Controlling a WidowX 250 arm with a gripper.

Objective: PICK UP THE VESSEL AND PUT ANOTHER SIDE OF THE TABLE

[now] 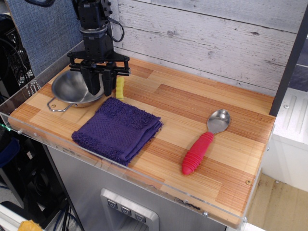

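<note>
Vessel (72, 89): shiny round stainless bowl, wok-like, thin wire loop handle sticking out on its near-left side. It's at the far-left end of the counter (202, 120), bottom on the wood or very close to it; can't tell for sure. Nothing visible inside it.

Counter is light and reddish-brown wood planks with a clear acrylic rim along the near and left edges.

Gripper (98, 86) is black and comes straight down from above at the bowl's right rim. One finger looks to be inside the bowl and the other outside, so the rim sits between the jaws. Whether they're clamped on the rim or just straddling it, I cannot tell from this angle.

Other stuff:
- Small yellow ribbed block (120, 88) just right of the jaws, near the bowl's right edge.
- Folded purple towel (117, 129), terry texture, just near-side of the bowl, its far corner almost at the rim.
- Spoon (204, 143) with metal bowl and ribbed red handle, well apart at the right end, lying flat.
</note>
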